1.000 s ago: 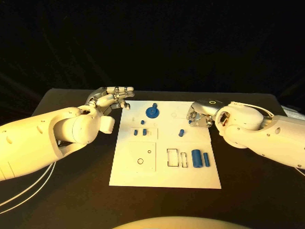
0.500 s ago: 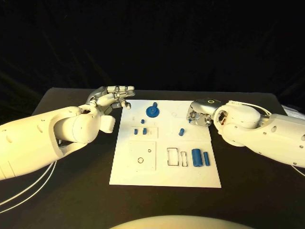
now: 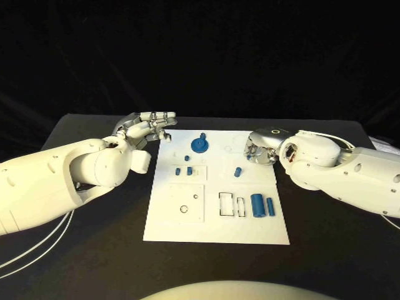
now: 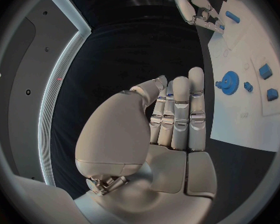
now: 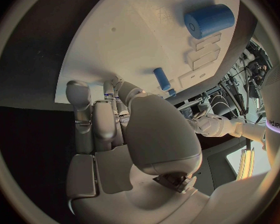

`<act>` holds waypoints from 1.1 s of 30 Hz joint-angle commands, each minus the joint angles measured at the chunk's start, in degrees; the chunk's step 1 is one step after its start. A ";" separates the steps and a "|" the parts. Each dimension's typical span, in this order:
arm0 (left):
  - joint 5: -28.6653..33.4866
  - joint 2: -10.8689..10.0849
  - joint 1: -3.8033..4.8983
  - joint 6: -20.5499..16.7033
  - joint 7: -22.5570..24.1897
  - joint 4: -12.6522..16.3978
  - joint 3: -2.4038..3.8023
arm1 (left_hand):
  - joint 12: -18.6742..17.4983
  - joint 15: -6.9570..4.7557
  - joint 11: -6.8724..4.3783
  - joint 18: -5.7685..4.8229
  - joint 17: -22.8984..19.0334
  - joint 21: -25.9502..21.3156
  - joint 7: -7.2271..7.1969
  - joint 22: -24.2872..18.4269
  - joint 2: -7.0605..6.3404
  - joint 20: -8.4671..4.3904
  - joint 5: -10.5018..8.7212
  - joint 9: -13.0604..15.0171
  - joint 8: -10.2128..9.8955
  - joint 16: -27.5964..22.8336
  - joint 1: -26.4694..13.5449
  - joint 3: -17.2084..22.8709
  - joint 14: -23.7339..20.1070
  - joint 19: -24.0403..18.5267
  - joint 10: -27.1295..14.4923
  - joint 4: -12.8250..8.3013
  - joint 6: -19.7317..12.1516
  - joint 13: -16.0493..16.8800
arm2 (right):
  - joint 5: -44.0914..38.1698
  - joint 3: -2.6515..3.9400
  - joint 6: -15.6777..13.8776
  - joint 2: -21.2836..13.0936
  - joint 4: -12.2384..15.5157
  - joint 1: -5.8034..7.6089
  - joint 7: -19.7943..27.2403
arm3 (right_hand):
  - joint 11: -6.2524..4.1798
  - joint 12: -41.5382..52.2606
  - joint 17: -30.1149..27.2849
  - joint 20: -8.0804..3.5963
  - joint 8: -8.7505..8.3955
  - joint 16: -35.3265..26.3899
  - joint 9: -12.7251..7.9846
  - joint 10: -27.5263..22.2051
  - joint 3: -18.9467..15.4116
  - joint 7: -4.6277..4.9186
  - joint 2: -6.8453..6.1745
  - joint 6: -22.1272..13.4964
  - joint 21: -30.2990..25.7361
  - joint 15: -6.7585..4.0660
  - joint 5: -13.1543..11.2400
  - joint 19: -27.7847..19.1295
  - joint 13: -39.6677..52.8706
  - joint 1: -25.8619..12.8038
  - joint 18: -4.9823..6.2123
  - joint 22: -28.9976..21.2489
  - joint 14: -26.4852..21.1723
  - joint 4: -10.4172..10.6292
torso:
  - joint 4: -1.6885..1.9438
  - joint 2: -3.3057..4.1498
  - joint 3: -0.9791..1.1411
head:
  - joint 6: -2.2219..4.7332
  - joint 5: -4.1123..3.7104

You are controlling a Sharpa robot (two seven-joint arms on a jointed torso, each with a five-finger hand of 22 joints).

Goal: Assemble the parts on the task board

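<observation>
You're looking at small blue plastic parts [image 3: 257,205] lying on the flat white task board [image 3: 216,231], mid-table. They look light, rigid, slippery; pinch across the sides. Left hand [image 3: 149,128] hovering empty, fingers together, off the board's far-left corner. Right hand [image 3: 260,152] curling at the right edge; can't tell if it's holding anything.

The task board [image 3: 216,219] is white with thin dark outlines marking its recesses. The parts on it, among them a gear [image 3: 200,146] and two cylinders [image 3: 257,205], are blue. The bench [image 3: 92,262] is black. Each robot hand [image 3: 149,128] [image 3: 259,152] is silver on a white arm.
</observation>
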 commanded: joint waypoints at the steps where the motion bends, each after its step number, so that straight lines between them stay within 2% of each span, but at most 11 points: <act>1: 0.29 -0.01 0.00 1.74 -0.19 0.13 0.04 | 0.21 -0.10 0.22 1.16 -0.16 -0.37 0.08 -0.08 0.55 0.01 0.54 -0.11 0.30 -0.42 0.66 0.20 -0.53 -0.23 -0.58 -0.84 -0.49 -0.05 | -0.89 -0.31 -1.81 -0.34 0.34 -0.47 -0.28 | 0.09 -0.30 -0.61 0.22 0.17 -0.52 0.15 0.59 0.73 -0.03 -0.07 0.40 0.57 -0.33 -0.07 0.70 0.07 -0.79 -0.54 0.78 2.42 -0.06 | 0.04 -0.04 -0.01 | -0.10 -0.05; 4: 0.29 -0.07 -0.01 2.11 -0.37 0.11 0.03 | 0.22 -0.13 0.46 1.14 -0.36 -0.24 0.40 0.11 0.79 -0.18 1.07 -0.18 0.14 -0.61 1.90 1.20 -0.84 -0.29 -1.04 -1.95 -0.95 -0.14 | -0.57 -0.26 -4.07 -0.74 0.74 -0.46 -0.38 | 0.18 -0.42 -0.62 0.37 0.12 -0.43 0.17 0.69 1.21 0.06 -0.36 0.47 1.03 -0.31 -0.06 1.04 0.05 -1.37 -0.66 1.41 2.50 -0.06 | 0.11 -0.03 -0.02 | -0.10 -0.12; 9: 0.29 -0.24 -0.03 2.74 -0.54 0.16 0.03 | 0.25 -0.04 0.59 1.08 -0.46 -0.15 0.54 0.25 0.64 -0.16 1.12 -0.20 0.06 -0.66 1.87 1.38 -0.94 -0.39 -1.29 -2.21 -1.20 -0.18 | 0.24 -0.05 -6.21 -1.40 1.32 -0.30 -0.49 | 0.23 -0.47 -0.63 0.46 0.12 -0.35 0.21 0.85 1.51 0.09 -0.59 0.60 1.37 -0.27 -0.10 1.28 0.05 -1.89 -0.73 1.87 2.54 0.01 | 0.02 -0.03 -0.05 | -0.11 0.08; 20: 0.11 -0.52 -0.11 2.90 -1.06 0.04 0.02 | 0.35 0.06 0.81 1.05 -0.67 0.07 0.78 0.62 0.39 -0.15 1.17 -0.21 -0.06 -0.78 2.06 1.83 -1.25 -0.71 -1.80 -2.96 -1.66 -0.25 | 0.77 0.35 -7.45 -3.62 4.15 0.32 -0.40 | 0.27 -0.49 -0.67 0.51 0.12 -0.33 0.23 0.98 1.74 0.13 -0.74 0.68 1.55 -0.23 -0.11 1.40 0.06 -2.11 -0.77 2.12 2.56 -0.02 | -0.01 -0.06 -0.01 | -0.14 0.03; 26: 0.01 -0.54 -0.12 3.01 -1.23 -0.03 0.01 | 0.37 0.11 0.89 1.04 -0.73 0.13 0.86 0.72 0.32 -0.13 1.16 -0.21 -0.09 -0.83 2.02 1.90 -1.34 -0.83 -1.96 -3.10 -1.80 -0.28 | 1.17 0.48 -8.09 -5.41 7.77 0.75 -0.40 | 0.31 -0.51 -0.65 0.53 0.11 -0.29 0.24 1.01 1.84 0.15 -0.87 0.70 1.63 -0.22 -0.11 1.45 0.05 -2.16 -0.78 2.22 2.57 -0.08 | 0.01 -0.03 -0.04 | -0.12 0.10; 30: -0.01 -0.54 -0.16 3.01 -1.20 -0.03 0.01 | 0.38 0.13 0.91 1.03 -0.75 0.15 0.88 0.76 0.32 -0.13 1.15 -0.21 -0.10 -0.84 2.00 1.92 -1.37 -0.87 -2.02 -3.13 -1.84 -0.29 | 1.66 0.55 -8.74 -5.71 11.46 0.88 -0.04 | 0.34 -0.52 -0.59 0.54 0.11 -0.23 0.25 1.04 1.94 0.18 -0.91 0.72 1.72 -0.21 -0.09 1.51 0.05 -2.17 -0.80 2.36 2.58 -0.13 | -0.11 -0.03 -0.06 | 0.16 0.34; 33: -0.02 -0.45 -0.18 3.03 -1.20 -0.03 0.01 | 0.38 0.13 0.91 1.03 -0.75 0.15 0.88 0.76 0.32 -0.13 1.15 -0.21 -0.10 -0.84 2.00 1.92 -1.37 -0.87 -2.02 -3.13 -1.84 -0.29 | 1.93 0.56 -8.91 -5.04 13.33 0.83 0.26 | 0.39 -0.55 -0.48 0.57 0.09 -0.10 0.26 1.09 2.18 0.26 -0.97 0.75 1.86 -0.19 -0.08 1.59 0.05 -2.16 -0.83 2.55 2.60 -0.24 | 0.07 -0.01 -0.10 | 0.15 0.47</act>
